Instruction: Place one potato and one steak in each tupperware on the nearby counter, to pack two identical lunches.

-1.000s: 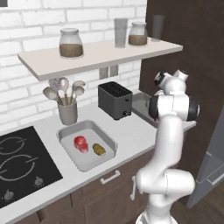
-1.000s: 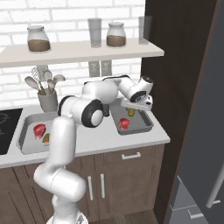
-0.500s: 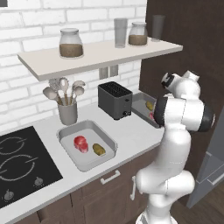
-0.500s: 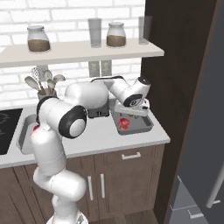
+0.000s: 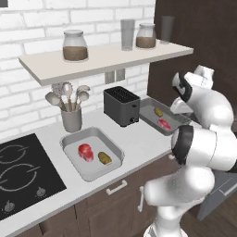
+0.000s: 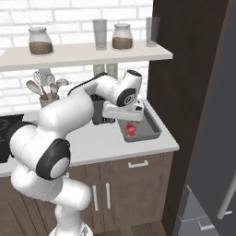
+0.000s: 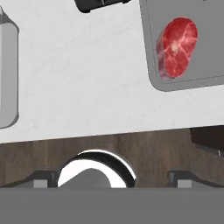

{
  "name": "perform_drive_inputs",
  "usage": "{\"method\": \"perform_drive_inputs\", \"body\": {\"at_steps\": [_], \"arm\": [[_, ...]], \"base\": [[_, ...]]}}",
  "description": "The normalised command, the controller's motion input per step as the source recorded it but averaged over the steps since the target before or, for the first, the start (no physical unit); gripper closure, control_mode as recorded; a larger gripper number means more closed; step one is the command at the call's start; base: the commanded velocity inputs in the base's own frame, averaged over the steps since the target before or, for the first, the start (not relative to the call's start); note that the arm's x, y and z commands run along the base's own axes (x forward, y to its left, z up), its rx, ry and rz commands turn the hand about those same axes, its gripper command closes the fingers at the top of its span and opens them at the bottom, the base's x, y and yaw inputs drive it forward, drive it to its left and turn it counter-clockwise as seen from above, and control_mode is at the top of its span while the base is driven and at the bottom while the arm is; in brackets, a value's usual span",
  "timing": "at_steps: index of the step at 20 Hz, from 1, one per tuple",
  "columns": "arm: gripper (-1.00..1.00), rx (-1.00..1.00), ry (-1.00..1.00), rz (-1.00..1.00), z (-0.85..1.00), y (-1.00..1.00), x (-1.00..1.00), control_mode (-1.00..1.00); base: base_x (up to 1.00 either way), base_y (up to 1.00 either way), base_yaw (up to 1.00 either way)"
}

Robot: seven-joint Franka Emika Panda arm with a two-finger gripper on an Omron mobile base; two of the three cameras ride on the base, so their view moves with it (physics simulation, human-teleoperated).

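Two trays: both tupperware are sitting on the pale surface (image 5: 139,143), one on each side of the black toaster (image 5: 121,105).
Light tray: the light grey tupperware (image 5: 76,164), on the stove side of the toaster and just in front of the utensil holder (image 5: 71,118), is holding one red steak (image 5: 85,152) and one brownish potato (image 5: 105,158), lying side by side and slightly apart.
Dark tray: the darker tupperware (image 5: 150,118), on the toaster's other side near the end of the surface, is holding a second steak (image 5: 164,123) and a second potato (image 5: 159,111), well apart within the tray.
Fingers: the gripper (image 6: 123,111) is hanging high near the surface's front edge, to the left of the dark tray, with the fingers spread wide and carrying nothing.
Hand view: it is looking down at that tray's corner and its steak (image 7: 177,46), with the toaster's edge at the top.
Progress: each tray is showing one potato and one steak, so the packing looks complete.
Left to do: seemingly nothing.
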Motion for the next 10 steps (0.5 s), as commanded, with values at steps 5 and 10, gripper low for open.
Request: {"method": "perform_drive_inputs", "body": {"at_steps": [5,10], "arm": [[-1.00,0.01,-0.07,0.00,0.05,0.36,-1.00,-1.00],[-1.00,0.00,0.00,0.00,0.76,0.21,-1.00,-1.00]], "base": [[0.00,0.00,0.00],[0.00,0.00,0.00]]}}
